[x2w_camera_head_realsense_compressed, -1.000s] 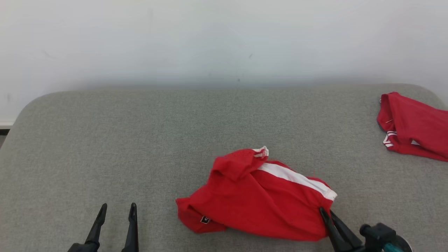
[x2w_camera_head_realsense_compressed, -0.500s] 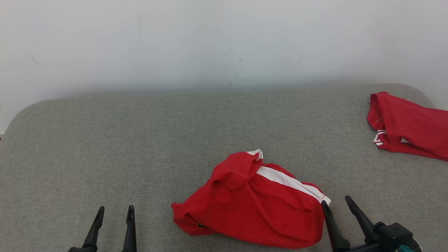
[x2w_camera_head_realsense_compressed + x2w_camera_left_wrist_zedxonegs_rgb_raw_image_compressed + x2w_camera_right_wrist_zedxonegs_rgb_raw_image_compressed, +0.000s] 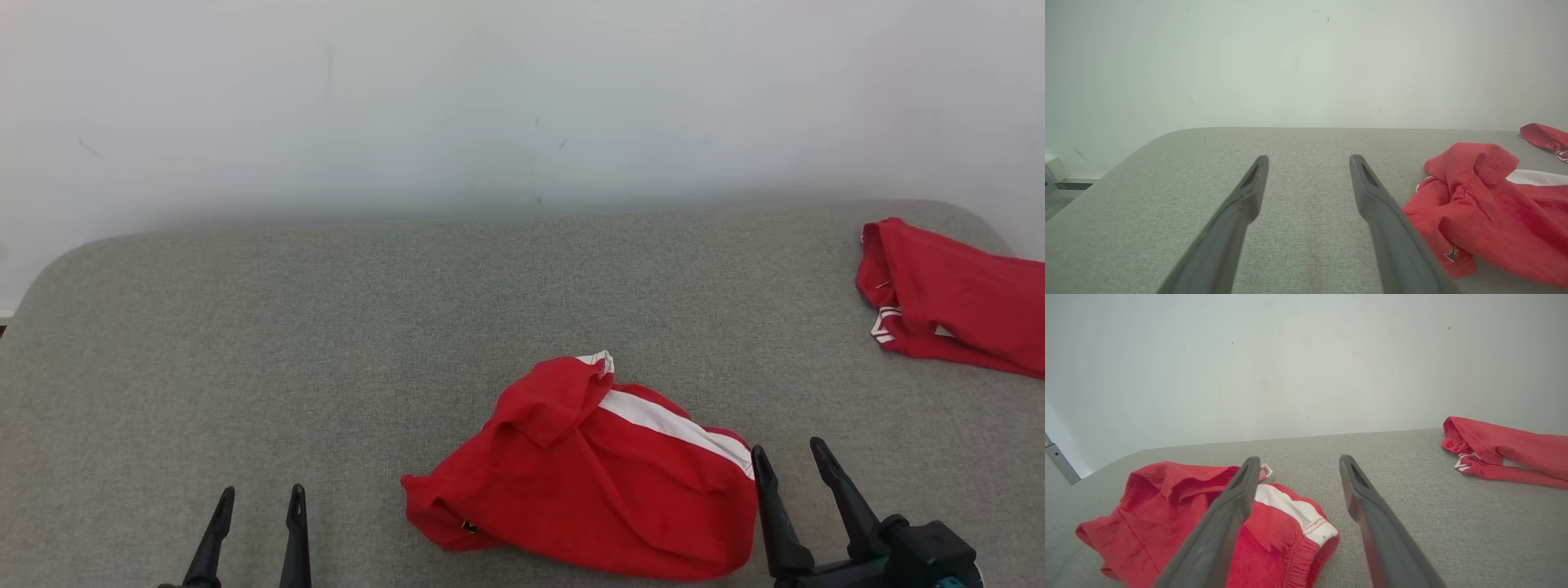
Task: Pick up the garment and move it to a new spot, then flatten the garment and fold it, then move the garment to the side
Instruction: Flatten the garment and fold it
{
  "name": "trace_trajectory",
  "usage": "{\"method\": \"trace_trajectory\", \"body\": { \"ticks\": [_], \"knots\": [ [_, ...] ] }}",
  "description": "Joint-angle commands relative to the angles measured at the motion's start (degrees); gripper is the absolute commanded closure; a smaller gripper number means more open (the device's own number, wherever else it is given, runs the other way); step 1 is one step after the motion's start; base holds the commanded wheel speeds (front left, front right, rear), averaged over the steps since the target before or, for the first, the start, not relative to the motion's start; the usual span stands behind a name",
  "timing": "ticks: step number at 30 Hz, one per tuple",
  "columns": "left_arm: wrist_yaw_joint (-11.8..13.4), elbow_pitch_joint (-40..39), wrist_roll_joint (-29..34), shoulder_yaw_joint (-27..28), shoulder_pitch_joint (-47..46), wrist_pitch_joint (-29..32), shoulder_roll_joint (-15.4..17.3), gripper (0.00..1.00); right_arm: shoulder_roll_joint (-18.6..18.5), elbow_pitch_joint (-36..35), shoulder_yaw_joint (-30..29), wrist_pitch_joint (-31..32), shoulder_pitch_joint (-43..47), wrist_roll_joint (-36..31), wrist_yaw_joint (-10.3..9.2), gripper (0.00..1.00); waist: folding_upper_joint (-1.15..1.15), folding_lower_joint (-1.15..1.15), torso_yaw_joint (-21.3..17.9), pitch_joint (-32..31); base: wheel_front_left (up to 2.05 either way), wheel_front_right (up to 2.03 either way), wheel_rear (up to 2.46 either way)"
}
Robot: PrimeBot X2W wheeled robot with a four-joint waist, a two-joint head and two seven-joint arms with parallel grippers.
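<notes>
Red garment (image 3: pixel 588 482) lies crumpled on the grey surface (image 3: pixel 326 327), right gripper (image 3: pixel 788 447) just beside its white-striped end and left gripper (image 3: pixel 261 491) well apart, both jaws wide open and empty, so flattening looks next: pinch opposite edges and spread.

The dark label (image 3: pixel 469 527) on the garment (image 3: pixel 588 490) is too small to read.
</notes>
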Motion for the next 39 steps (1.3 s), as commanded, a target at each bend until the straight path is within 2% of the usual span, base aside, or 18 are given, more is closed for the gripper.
{"method": "trace_trajectory", "body": {
  "ticks": [1,10,18,23,32,39],
  "knots": [
    [0.13,-0.17,0.5,0.32,0.84,-0.16,-0.2,0.0,1.06,-0.06,0.12,-0.24,0.66,-0.47,-0.16,0.0,0.0,0.0,0.02,-0.08,0.0,0.0,0.0],
    [0.44,0.72,1.52,0.9,1.37,-0.16,-0.41,0.0,4.36,1.65,-0.91,-0.25,0.7,-0.98,-0.16,0.0,0.0,0.0,0.2,-0.02,0.0,0.0,0.0],
    [0.17,0.99,2.16,-0.82,-1.58,-0.16,-0.39,0.0,4.77,2.16,-0.32,-0.25,-0.67,-1.23,-0.16,0.0,0.0,0.0,-0.77,0.49,0.0,0.0,0.0],
    [0.11,3.35,2.7,-7.02,-8.18,-0.16,0.39,0.0,4.64,1.84,0.09,-0.25,-1.45,-1.29,-0.16,0.0,0.0,0.0,-2.51,1.13,0.0,0.0,0.0],
    [0.14,13.26,0.52,-24.22,-22.34,-0.09,2.65,0.0,5.56,1.76,0.3,-0.25,-3.17,-1.1,-0.16,0.0,0.0,0.0,-7.43,3.78,0.0,0.0,0.0],
    [0.13,21.98,-1.81,-30.58,-29.03,1.35,4.93,0.0,6.41,1.85,0.12,-0.25,-4.27,-0.68,-0.16,0.0,0.0,0.0,-11.47,5.78,0.0,0.0,0.0]
  ]
}}
